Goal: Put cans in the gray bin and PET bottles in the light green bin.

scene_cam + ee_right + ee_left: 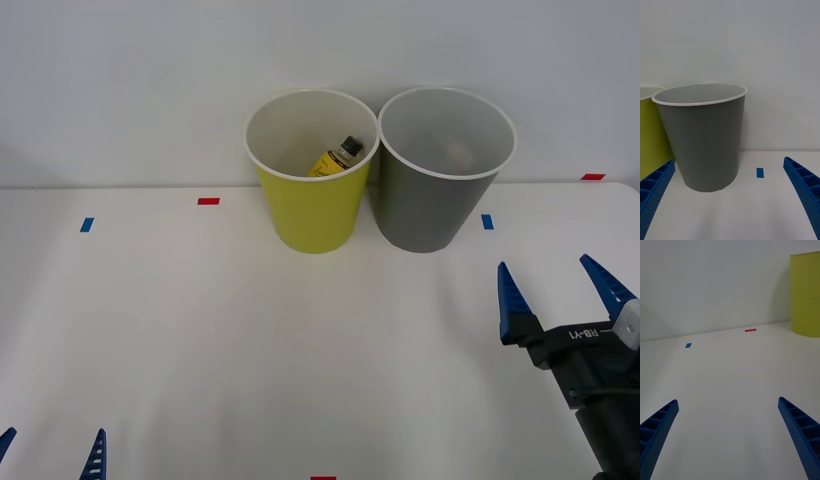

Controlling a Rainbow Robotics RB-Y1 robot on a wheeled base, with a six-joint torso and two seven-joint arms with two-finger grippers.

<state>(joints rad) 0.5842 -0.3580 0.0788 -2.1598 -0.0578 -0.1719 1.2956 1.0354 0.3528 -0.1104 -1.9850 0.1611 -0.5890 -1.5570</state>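
Nearest, the left claw [50, 445] sits low at the bench's [200, 340] near-left edge, fingers spread wide and empty. The right claw [565, 285] hovers farther in on the right, also wide open and empty. At the far edge, touching side by side, stand the light green bin [312, 215], holding the PET bottle [335, 158], and the gray bin [430, 205].

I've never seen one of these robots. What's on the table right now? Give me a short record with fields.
light green bin: upright at the back of the table, left of its neighbour
PET bottle: inside the light green bin, leaning, black cap up
gray bin: upright, right beside the green one
right gripper: open, in front of the gray bin, holding nothing
left gripper: open, low at the near left edge, holding nothing
table: white, with small red and blue tape marks
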